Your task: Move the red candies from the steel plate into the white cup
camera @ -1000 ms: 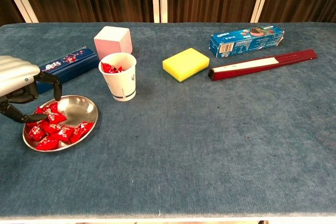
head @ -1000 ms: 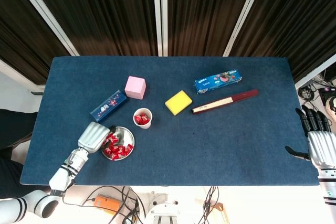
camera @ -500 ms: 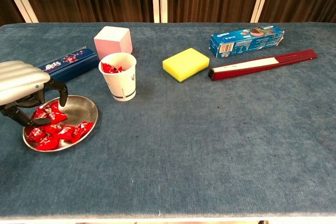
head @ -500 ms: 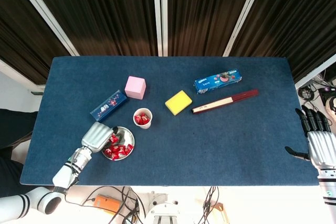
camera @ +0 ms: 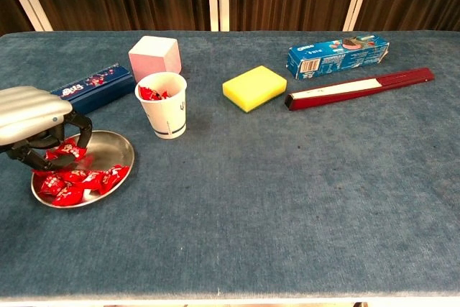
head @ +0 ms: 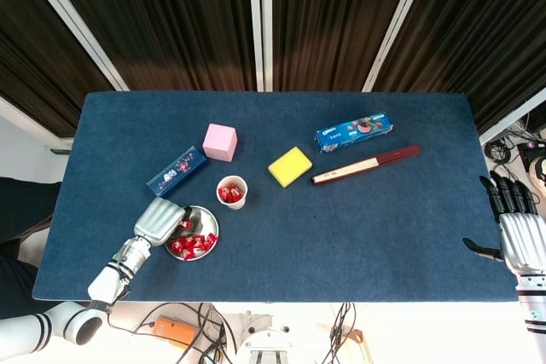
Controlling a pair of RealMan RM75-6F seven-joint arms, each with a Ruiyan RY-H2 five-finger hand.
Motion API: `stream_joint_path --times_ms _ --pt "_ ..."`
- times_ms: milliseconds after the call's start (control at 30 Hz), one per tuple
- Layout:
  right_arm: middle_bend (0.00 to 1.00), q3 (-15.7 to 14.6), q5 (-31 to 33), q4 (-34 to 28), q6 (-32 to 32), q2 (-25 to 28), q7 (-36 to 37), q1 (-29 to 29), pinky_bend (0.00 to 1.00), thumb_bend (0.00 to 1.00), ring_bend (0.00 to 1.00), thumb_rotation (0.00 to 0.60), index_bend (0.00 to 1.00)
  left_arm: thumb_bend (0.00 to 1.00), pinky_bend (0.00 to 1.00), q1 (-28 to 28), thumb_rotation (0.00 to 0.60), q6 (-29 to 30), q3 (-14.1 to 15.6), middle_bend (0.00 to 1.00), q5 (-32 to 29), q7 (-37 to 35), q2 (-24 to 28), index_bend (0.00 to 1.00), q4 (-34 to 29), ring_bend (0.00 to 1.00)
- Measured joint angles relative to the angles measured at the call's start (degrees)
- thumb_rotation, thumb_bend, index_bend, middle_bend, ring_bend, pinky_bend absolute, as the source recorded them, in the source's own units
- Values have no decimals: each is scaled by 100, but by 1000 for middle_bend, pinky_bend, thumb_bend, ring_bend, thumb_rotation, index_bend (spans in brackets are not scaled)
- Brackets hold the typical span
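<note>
Here the left hand point(camera: 36, 124) pinches a red candy point(camera: 63, 151) over the steel plate point(camera: 115, 150).

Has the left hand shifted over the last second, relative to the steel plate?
Yes. The left hand has moved further in over the steel plate and lowered onto the red candies; the plate itself has stayed put.

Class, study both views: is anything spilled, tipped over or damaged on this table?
Nothing stands out. The white cup stands upright, the red candies lie inside the steel plate, and none lie on the cloth.
</note>
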Motion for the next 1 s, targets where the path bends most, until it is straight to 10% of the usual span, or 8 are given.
stream_joint_path --times_ms 433,1000 --pt "10 -11 -36 40 -1 -13 45 8 0 151 0 600 0 399 808 -375 600 384 -887 969 223 -920 137 575 -874 869" --pt "10 -5 62 289 -21 -12 323 -43 0 151 0 600 0 283 808 -1289 600 -578 -1429 953 -1567 -41 -323 373 -583 863"
